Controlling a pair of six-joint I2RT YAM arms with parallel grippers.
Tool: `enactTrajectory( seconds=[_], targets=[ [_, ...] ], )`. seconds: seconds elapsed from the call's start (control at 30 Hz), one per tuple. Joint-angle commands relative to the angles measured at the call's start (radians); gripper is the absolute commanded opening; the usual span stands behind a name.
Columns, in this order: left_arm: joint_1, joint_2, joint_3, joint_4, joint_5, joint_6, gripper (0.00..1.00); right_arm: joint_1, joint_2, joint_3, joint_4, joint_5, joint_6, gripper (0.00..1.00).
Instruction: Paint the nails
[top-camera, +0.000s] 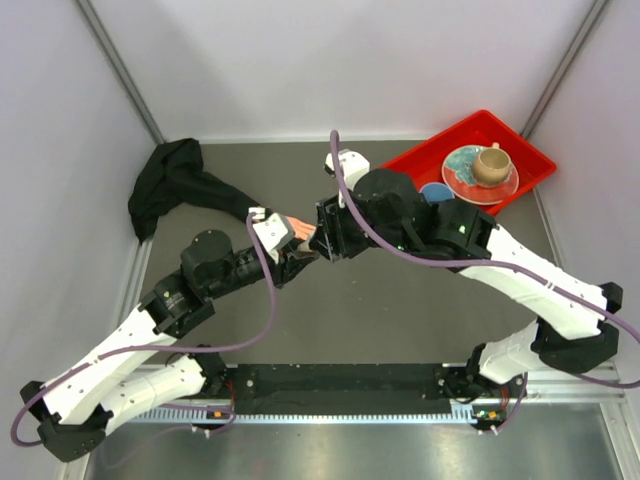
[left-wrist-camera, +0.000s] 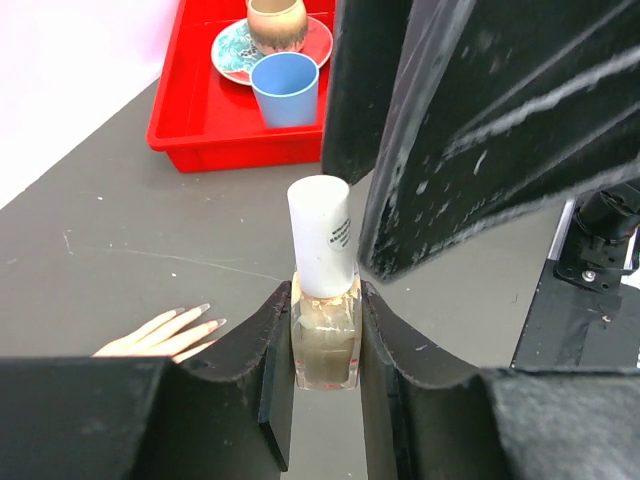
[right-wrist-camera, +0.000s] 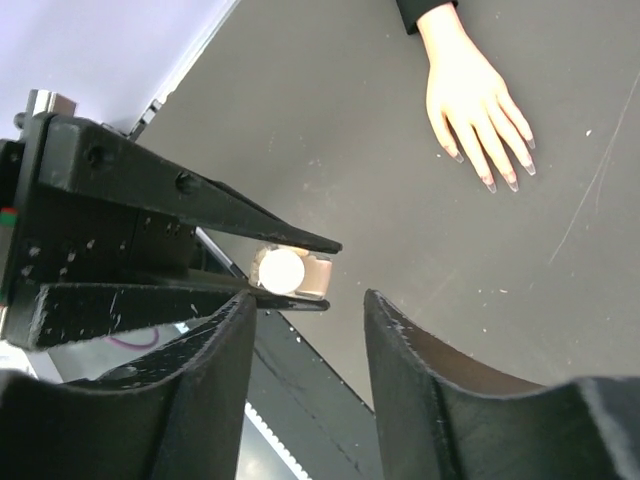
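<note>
A pink-beige mannequin hand (right-wrist-camera: 465, 90) with a black sleeve (top-camera: 170, 185) lies flat on the dark table. Its long pale nails (right-wrist-camera: 490, 185) point away from the sleeve; they also show in the left wrist view as nails (left-wrist-camera: 205, 308). My left gripper (left-wrist-camera: 325, 330) is shut on a small tan polish bottle (left-wrist-camera: 325, 350) with a white cap (left-wrist-camera: 322, 235), held upright. My right gripper (right-wrist-camera: 310, 300) is open, with nothing between its fingers. It hovers just over the cap (right-wrist-camera: 280, 270), which sits off toward one finger. Both grippers meet beside the hand (top-camera: 300, 232).
A red tray (top-camera: 420, 165) stands at the back right with a patterned plate (top-camera: 465, 175), a tan cup (top-camera: 490, 165) and a blue cup (top-camera: 435, 190). The sleeve bunches at the back left wall.
</note>
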Motion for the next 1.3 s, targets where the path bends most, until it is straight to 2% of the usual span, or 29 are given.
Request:
enactTrajectory(
  seconds=[0.0,0.1,0.27,0.47,0.57,0.6,0.73,0.77,0.87,0.97,1.1,1.27],
  targets=[
    [-0.002,-0.019,-0.009,0.083,-0.022,-0.003,0.00,-0.001,0.027,0.061,0.004,0.013,0.016,0.50],
    [-0.002,-0.015,-0.013,0.088,-0.011,-0.007,0.00,0.000,0.044,0.070,0.018,0.006,0.013,0.52],
    [-0.003,-0.011,-0.014,0.091,0.002,-0.012,0.00,-0.001,0.067,0.095,0.019,0.000,0.013,0.48],
    [-0.002,-0.015,-0.008,0.093,0.024,-0.018,0.00,0.000,0.069,0.092,0.015,-0.011,0.013,0.28],
    [-0.003,-0.019,-0.009,0.094,0.038,-0.022,0.00,-0.001,0.059,0.083,0.013,-0.022,0.001,0.03],
    [-0.002,-0.022,-0.011,0.096,0.051,-0.026,0.00,-0.003,0.055,0.081,0.013,-0.027,-0.005,0.00],
    [-0.003,-0.050,-0.017,0.132,0.182,-0.113,0.00,-0.013,0.018,0.031,0.041,-0.076,-0.083,0.00],
    [-0.002,-0.053,-0.019,0.154,0.293,-0.124,0.00,-0.016,-0.005,0.020,0.050,-0.115,-0.103,0.00],
    [-0.002,-0.044,-0.005,0.180,0.496,-0.186,0.00,-0.027,-0.045,-0.023,0.084,-0.221,-0.190,0.00],
    [-0.002,-0.025,0.000,0.188,0.646,-0.234,0.00,-0.029,-0.101,-0.080,0.119,-0.304,-0.260,0.00],
    [-0.002,0.021,0.018,0.194,0.803,-0.283,0.00,-0.032,-0.171,-0.157,0.174,-0.408,-0.332,0.00],
    [-0.002,0.067,0.036,0.211,0.894,-0.316,0.00,-0.033,-0.223,-0.218,0.197,-0.459,-0.375,0.00]
  ],
)
